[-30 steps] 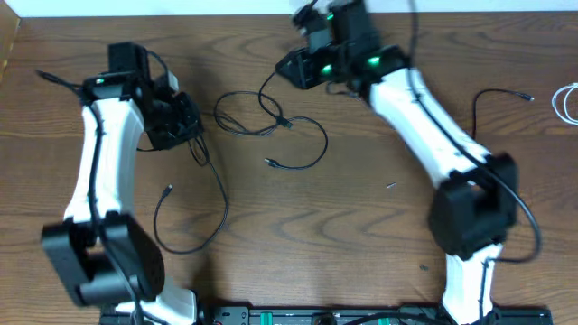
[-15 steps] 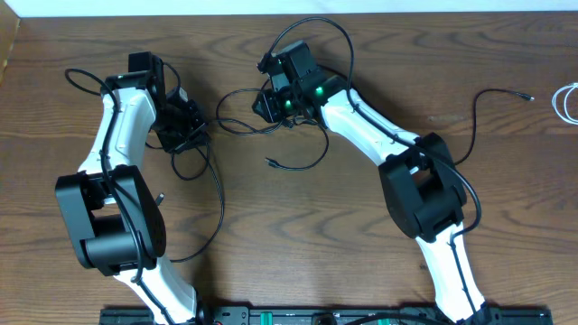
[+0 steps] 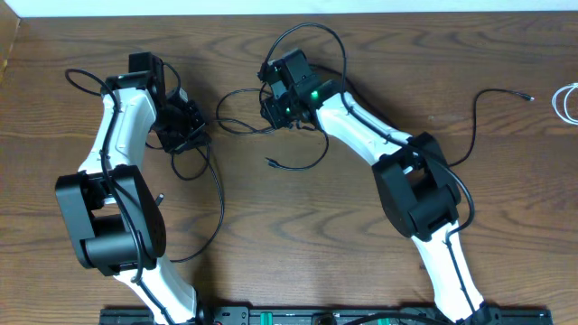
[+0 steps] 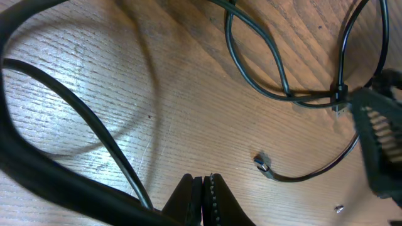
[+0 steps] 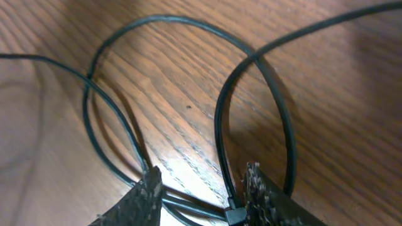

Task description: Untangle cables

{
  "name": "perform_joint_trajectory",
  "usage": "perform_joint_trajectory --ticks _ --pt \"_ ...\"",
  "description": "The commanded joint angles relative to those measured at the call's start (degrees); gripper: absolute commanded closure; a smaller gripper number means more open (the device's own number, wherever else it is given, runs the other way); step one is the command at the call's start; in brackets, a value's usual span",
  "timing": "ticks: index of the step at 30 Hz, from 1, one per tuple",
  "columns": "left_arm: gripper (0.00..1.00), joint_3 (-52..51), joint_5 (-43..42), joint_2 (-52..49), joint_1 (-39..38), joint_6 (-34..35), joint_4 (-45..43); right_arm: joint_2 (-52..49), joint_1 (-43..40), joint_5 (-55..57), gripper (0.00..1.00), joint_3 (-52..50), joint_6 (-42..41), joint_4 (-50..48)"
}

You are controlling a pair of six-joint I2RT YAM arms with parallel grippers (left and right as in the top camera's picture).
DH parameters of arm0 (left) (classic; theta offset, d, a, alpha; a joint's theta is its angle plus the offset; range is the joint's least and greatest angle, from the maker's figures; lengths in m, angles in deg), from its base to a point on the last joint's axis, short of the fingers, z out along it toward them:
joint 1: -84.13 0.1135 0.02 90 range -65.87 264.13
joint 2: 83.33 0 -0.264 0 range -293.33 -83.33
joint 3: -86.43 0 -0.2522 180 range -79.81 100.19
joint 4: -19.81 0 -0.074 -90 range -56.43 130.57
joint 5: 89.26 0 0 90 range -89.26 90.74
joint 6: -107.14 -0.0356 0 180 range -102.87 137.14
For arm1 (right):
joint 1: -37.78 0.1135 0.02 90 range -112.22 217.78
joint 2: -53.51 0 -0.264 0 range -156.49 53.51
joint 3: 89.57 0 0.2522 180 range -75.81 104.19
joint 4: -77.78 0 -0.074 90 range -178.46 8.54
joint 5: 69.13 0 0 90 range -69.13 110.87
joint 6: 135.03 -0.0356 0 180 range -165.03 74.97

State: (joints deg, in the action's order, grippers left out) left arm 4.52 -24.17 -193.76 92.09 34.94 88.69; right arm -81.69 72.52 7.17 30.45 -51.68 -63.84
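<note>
**Brown wood surface, knot of black cords by the far edge, right jaws about to grab**

Wood-grain surface all round, with both arms reaching toward the far edge. Most of the cables sit in one loose black tangle around the middle of that edge. One black cord runs from the tangle under the right arm toward the right edge, and the white one is right at that edge.

The right gripper is down on the tangle. Its jaws are part-spread and straddle a couple of crossing strands, and I don't see them clamped yet. The left gripper is off to the left of the tangle with its jaws pressed together. A long black cord runs from there toward the near edge, but I honestly can't tell whether it's nipped in them.

My read is we're early in the job, at the pick-a-strand stage. The next move probably needs the right jaws to close on just one strand, then pull it away from the left side. The loose plug could snag in a loop.
</note>
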Motion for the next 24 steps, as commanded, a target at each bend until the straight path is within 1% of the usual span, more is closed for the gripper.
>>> perform_joint_trajectory --ticks 1,7,14,18,20,22,23,24 --pt "0.93 -0.50 0.52 -0.70 -0.09 0.09 0.09 -1.62 1.01 4.39 0.64 -0.20 2.40 0.28" --pt "0.93 -0.50 0.52 -0.70 -0.09 0.09 0.11 -2.95 1.60 5.75 0.66 -0.20 4.22 0.55" --pt "0.93 -0.50 0.52 -0.70 -0.09 0.07 0.07 -3.69 2.12 7.82 0.68 -0.20 4.24 0.92" --pt "0.92 -0.50 0.52 -0.70 -0.09 0.07 0.07 -3.96 2.89 8.81 0.68 -0.22 7.76 1.84" --pt "0.93 -0.50 0.52 -0.70 -0.09 0.07 0.07 -4.46 3.28 10.88 0.68 -0.22 7.85 1.97" --pt "0.92 -0.50 0.52 -0.70 -0.09 0.07 0.07 -5.22 3.61 11.87 0.71 -0.22 7.96 1.95" --pt "0.93 -0.50 0.52 -0.70 -0.09 0.07 0.07 -5.33 3.67 11.89 0.76 -0.22 8.11 1.97" --pt "0.92 -0.50 0.55 -0.70 -0.09 0.07 0.07 -5.42 3.72 12.15 0.83 -0.22 8.04 1.99"
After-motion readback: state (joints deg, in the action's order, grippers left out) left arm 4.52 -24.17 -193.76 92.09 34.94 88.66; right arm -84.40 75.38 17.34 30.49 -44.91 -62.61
